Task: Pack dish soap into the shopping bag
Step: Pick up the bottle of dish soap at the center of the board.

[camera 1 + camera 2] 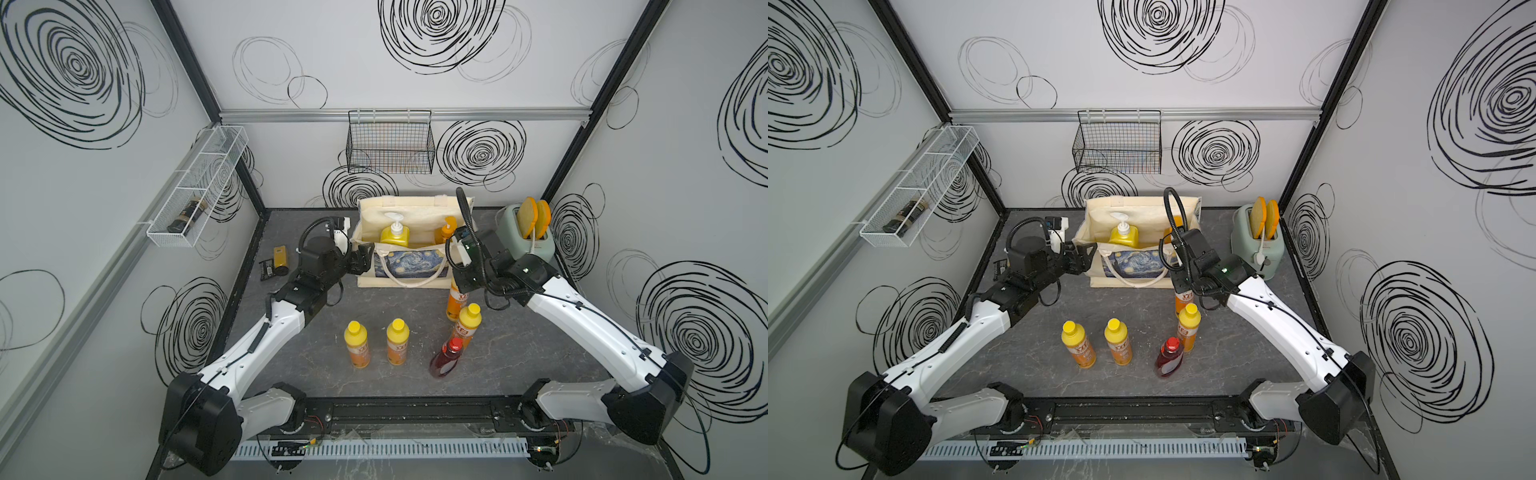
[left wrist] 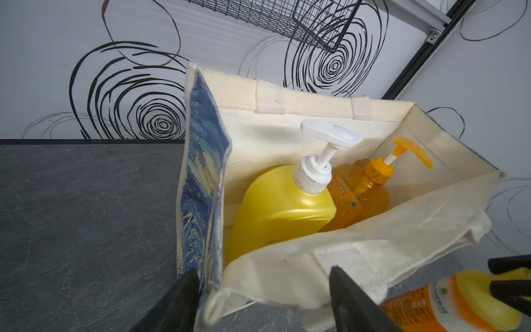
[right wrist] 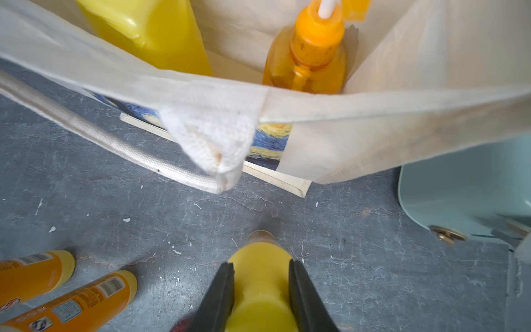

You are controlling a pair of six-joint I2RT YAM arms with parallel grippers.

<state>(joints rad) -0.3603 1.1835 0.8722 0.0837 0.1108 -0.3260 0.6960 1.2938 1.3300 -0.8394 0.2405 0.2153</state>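
Before the cream canvas shopping bag (image 3: 373,106), the right gripper (image 3: 260,267) clamps the yellow cap (image 3: 260,290) of an orange plastic soap bottle (image 1: 456,301). The cap looks stiff and slick, the bottle probably liquid-heavy. The left gripper (image 2: 263,270) gapes open.

Lab test booth – swirl-printed wall panels (image 1: 345,54), aluminium rail (image 1: 291,114), frame posts (image 1: 625,62)

Both top views look steeply down from high in front over the whole table (image 1: 316,374), facing the back wall (image 1: 291,166). The wrist views sit close — left into the canvas tote (image 2: 316,115) from one end, right over its front rim — sharing the yellow pump bottle (image 2: 281,207) inside.
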